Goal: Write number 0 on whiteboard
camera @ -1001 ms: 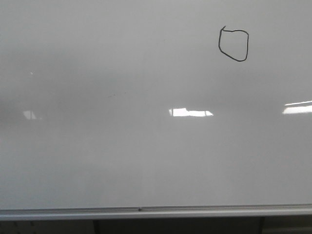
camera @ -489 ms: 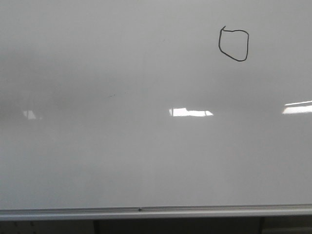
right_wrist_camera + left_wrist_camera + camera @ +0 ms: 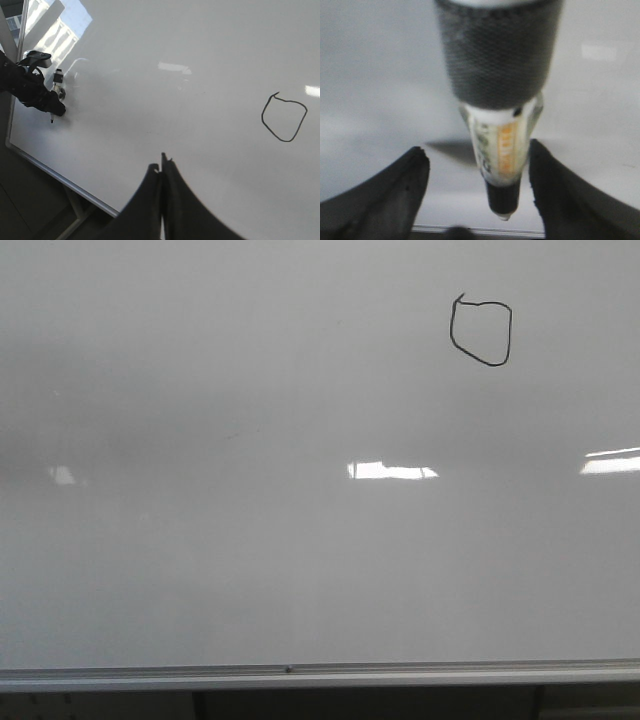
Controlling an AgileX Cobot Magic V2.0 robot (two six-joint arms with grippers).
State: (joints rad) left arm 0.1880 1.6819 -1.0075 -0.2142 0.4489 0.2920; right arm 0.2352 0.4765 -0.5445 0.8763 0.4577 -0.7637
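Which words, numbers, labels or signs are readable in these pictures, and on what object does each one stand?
"0": one hand-drawn black loop with a small tail, on the large glossy grey-white whiteboard.
Orange and dark print on the white barrel of the marker pen in the left wrist view: too blurred to read.
No other text is visible.

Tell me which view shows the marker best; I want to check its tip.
The left wrist view: the marker fills the frame between the open left gripper fingers, its tip clear of the whiteboard. The right wrist view shows it only small and far off. The front view does not show it.
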